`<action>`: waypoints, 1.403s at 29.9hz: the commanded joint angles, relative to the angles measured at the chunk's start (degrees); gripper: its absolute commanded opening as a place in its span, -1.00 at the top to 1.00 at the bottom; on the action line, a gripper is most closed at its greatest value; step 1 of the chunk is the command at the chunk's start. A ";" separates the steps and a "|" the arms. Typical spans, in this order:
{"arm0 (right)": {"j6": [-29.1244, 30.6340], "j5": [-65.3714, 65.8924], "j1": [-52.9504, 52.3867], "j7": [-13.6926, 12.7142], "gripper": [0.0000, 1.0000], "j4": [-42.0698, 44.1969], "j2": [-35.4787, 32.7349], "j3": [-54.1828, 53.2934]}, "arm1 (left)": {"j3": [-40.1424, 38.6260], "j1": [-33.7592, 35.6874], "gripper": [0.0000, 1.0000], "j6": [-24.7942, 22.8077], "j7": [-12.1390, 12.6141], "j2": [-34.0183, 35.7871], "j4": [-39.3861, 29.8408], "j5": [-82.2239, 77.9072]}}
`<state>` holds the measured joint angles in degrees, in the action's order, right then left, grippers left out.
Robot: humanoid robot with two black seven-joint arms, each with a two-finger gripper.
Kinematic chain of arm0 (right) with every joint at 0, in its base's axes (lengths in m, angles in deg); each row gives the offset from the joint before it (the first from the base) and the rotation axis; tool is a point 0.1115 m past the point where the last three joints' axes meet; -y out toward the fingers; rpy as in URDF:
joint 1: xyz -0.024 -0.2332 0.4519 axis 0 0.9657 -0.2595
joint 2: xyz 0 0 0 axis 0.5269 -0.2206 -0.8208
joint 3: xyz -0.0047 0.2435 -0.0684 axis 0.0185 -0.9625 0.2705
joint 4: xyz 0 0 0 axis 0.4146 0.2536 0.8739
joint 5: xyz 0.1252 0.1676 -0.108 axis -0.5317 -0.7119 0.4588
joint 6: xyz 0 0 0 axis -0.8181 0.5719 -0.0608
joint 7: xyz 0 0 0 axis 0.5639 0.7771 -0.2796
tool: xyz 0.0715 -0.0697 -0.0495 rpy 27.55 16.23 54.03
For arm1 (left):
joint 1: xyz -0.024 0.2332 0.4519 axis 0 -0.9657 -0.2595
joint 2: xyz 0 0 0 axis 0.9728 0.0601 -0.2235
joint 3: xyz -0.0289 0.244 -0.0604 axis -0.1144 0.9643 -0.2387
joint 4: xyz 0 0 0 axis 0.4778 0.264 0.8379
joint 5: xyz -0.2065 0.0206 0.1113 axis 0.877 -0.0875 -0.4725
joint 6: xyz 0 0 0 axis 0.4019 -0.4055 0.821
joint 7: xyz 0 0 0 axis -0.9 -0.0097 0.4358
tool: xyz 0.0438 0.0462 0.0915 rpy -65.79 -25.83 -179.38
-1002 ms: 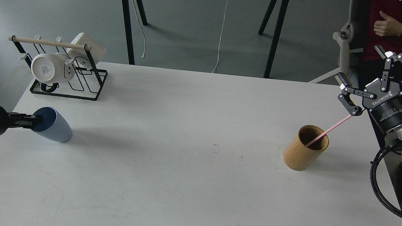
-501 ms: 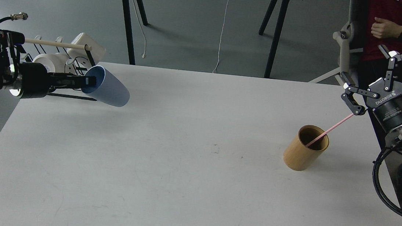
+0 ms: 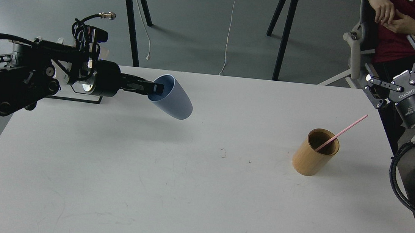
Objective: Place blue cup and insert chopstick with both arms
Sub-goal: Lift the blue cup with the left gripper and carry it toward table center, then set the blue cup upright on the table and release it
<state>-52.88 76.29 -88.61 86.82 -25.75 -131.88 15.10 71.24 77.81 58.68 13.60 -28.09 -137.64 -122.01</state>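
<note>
My left gripper [image 3: 156, 87] is shut on the rim of the blue cup [image 3: 173, 98] and holds it tilted on its side in the air above the back left of the white table [image 3: 185, 190]. The pink chopstick [image 3: 343, 132] leans in a tan wooden cup [image 3: 312, 157] at the right, its top end pointing up and right. My right gripper [image 3: 398, 74] is open and empty, above and to the right of the chopstick's top end, apart from it.
A black mug rack [image 3: 79, 99] at the back left is mostly hidden behind my left arm. A seated person in a red shirt [image 3: 403, 21] is behind my right gripper. Another table's black legs [image 3: 285, 36] stand beyond the far edge.
My left arm lifted the blue cup off the table's left edge and carried it right toward the middle. My right gripper stayed open and drew back a little up and right.
</note>
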 commanded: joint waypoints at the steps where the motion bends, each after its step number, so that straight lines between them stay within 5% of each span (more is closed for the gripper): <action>1: 0.00 0.01 0.08 0.00 -0.94 0.00 0.15 -0.02 | 3.27 0.70 1.00 0.17 0.00 -5.39 4.90 0.00; 9: 0.00 0.09 -0.01 0.00 -0.94 0.17 0.06 0.06 | 8.72 1.66 0.99 0.43 0.00 -15.24 13.35 -0.61; 28: 0.00 0.09 0.17 0.00 -0.94 1.23 0.15 0.15 | 21.82 7.82 0.99 0.87 0.00 -25.35 18.18 -0.88; 42: 0.44 0.09 0.35 0.00 -0.94 2.98 0.15 0.33 | 24.72 7.29 0.97 1.05 0.00 -26.14 19.50 -1.05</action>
<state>-52.45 76.39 -88.28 86.82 -22.96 -131.74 15.43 95.46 85.26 59.73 13.59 -54.15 -118.82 -123.03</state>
